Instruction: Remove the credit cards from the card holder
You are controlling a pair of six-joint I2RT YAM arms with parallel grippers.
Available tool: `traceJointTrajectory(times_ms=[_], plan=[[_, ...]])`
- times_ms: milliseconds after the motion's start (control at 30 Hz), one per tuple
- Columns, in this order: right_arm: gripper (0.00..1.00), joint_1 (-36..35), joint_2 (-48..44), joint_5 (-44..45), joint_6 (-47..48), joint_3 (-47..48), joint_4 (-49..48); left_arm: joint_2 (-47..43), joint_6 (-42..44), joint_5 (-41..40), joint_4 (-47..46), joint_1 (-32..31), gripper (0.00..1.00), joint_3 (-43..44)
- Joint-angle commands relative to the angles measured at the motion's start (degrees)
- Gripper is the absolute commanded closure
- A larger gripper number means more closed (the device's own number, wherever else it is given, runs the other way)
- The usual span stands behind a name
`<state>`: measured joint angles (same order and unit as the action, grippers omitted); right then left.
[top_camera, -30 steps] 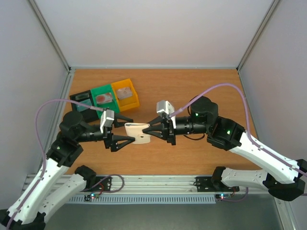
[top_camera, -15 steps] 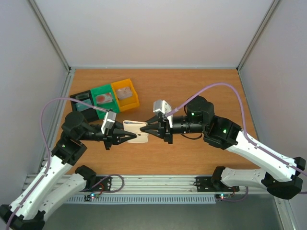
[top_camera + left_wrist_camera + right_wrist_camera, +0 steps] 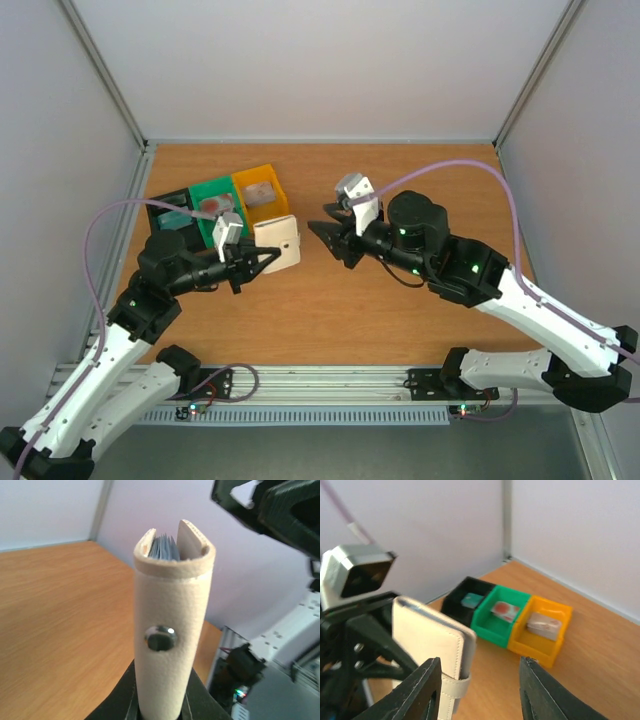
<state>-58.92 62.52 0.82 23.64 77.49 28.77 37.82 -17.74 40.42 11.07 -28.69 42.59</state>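
The wooden surface (image 3: pixel 400 300) lies below both tools, and neither touches it. There are two arms. A moment ago they met in the middle, each pinching one end of the holder (image 3: pixel 277 243). Now the right tool (image 3: pixel 325 243) has let go and drawn back to its own side, with its fingers (image 3: pixel 422 690) spread apart and nothing between them. The left tool (image 3: pixel 262 260) has the holder to itself, clamped at the lower end and lifted clear, with the open mouth pointing upward. I'd say the handover is done, and the freed right tool is the one to reach in for the cards.

Three bins (image 3: pixel 212 210), black, green and yellow, sit in a row just beyond the left tool, each with a small item inside.

There is one holder, cream-coloured, with one round snap (image 3: pixel 160 637) on its narrow face.

The cards (image 3: pixel 164 547) are inside, showing as a bunch of bluish-grey edges at the mouth. I can't count them from here. None is out yet.
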Motion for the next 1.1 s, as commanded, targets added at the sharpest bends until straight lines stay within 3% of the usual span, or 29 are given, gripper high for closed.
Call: traceJointTrajectory(times_ms=[0, 133, 500, 733, 1067], plan=[[0.56, -3.5, 5.5, 16.4, -7.9, 4.0, 3.1, -0.9, 0.0, -12.8, 2.1, 0.2, 1.0, 1.1], [0.59, -9.4, 12.2, 27.4, -10.6, 9.9, 7.1, -1.1, 1.9, -16.0, 1.6, 0.2, 1.0, 0.7], [0.66, -9.9, 22.5, 23.7, -17.8, 18.7, 12.4, -0.8, 3.5, -18.2, 1.2, 0.2, 1.0, 0.2], [0.6, -9.9, 24.0, 20.6, -20.1, 19.2, 12.2, -0.7, 3.6, -18.2, 0.4, 0.2, 1.0, 0.0], [0.62, -9.9, 27.6, 21.4, -20.8, 20.9, 12.2, -0.7, 3.2, -18.0, 0.3, 0.2, 1.0, -0.2]])
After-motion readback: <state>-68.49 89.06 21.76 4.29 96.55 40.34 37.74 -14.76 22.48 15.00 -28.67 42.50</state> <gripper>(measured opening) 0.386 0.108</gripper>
